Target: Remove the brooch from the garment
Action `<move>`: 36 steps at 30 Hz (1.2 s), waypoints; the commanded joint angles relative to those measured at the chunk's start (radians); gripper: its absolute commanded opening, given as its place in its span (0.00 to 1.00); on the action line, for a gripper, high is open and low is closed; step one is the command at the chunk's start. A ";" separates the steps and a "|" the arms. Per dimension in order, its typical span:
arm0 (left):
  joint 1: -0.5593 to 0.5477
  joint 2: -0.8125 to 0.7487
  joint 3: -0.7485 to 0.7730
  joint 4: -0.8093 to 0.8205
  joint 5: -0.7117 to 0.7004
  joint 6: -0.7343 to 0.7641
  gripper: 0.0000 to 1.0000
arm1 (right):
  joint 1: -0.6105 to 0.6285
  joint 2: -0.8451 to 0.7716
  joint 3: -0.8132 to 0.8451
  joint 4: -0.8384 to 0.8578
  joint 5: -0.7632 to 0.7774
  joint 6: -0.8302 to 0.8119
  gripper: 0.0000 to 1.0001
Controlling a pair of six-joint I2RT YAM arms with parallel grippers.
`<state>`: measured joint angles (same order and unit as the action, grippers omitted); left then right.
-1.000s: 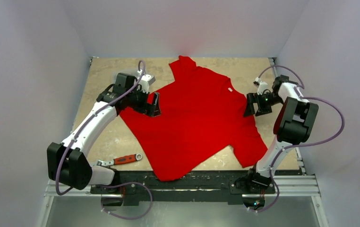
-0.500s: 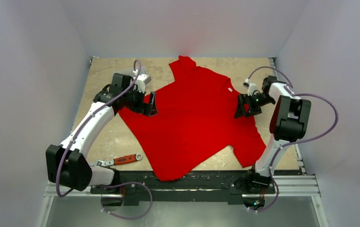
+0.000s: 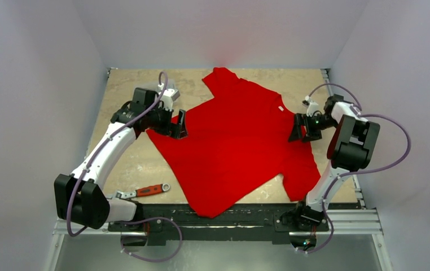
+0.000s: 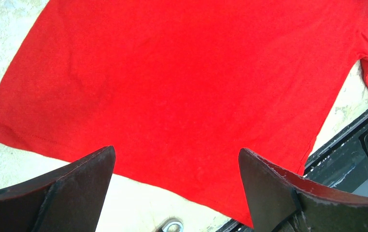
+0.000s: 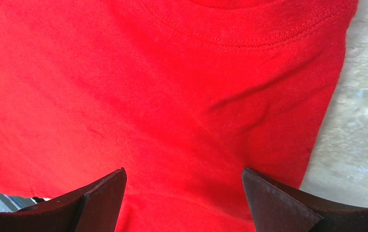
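- Pale walls (image 3: 43, 84) close in a speckled beige table (image 3: 128, 90), with a black rail (image 3: 241, 217) running along its near edge at the bottom of the overhead frame.
- I can't spot the brooch in any of the three views, so I cannot tell where on the cloth it sits.
- The garment (image 3: 235, 147) lies flat and spread out across the middle of the table. Its neck is turned toward the right of the frame and its hem toward the left.
- A small white tag (image 3: 281, 108) shows at the neck, upper right of centre.
- One sleeve points to the top centre of the frame and the other lies at the lower right. The lowest corner of the hem reaches the rail.
- The left gripper (image 3: 180, 124) is at the garment's left edge, by the upper end of the hem. Its wrist view shows dark fingers (image 4: 71, 193) spread wide apart with nothing between them, red cloth and a strip of table beyond.
- The right gripper (image 3: 298, 129) is at the right edge, just below the tag. Its own fingers (image 5: 278, 203) are likewise parted wide and hold nothing, with the ribbed collar (image 5: 249, 31) at the top of that view.
- Whether either gripper touches the cloth, I can't tell.
- A red-handled wrench (image 3: 148, 190) lies on the table at the lower left, near the left arm's base and apart from the garment.
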<state>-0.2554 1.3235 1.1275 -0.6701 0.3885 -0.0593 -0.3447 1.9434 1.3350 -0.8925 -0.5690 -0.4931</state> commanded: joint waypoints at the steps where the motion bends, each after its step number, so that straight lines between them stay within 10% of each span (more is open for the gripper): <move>1: 0.015 -0.028 0.015 0.013 0.022 -0.009 1.00 | -0.016 -0.027 0.057 -0.007 0.013 -0.036 0.94; 15: 0.255 0.107 0.337 -0.272 0.075 0.024 1.00 | 0.137 -0.244 0.288 0.054 -0.078 0.110 0.99; 36: 0.350 -0.202 -0.035 -0.232 -0.012 0.042 1.00 | 0.399 -0.607 -0.226 0.282 0.089 0.171 0.99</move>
<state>0.0849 1.1416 1.0992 -0.9329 0.3874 -0.0288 0.0505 1.3754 1.1240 -0.6628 -0.5053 -0.3336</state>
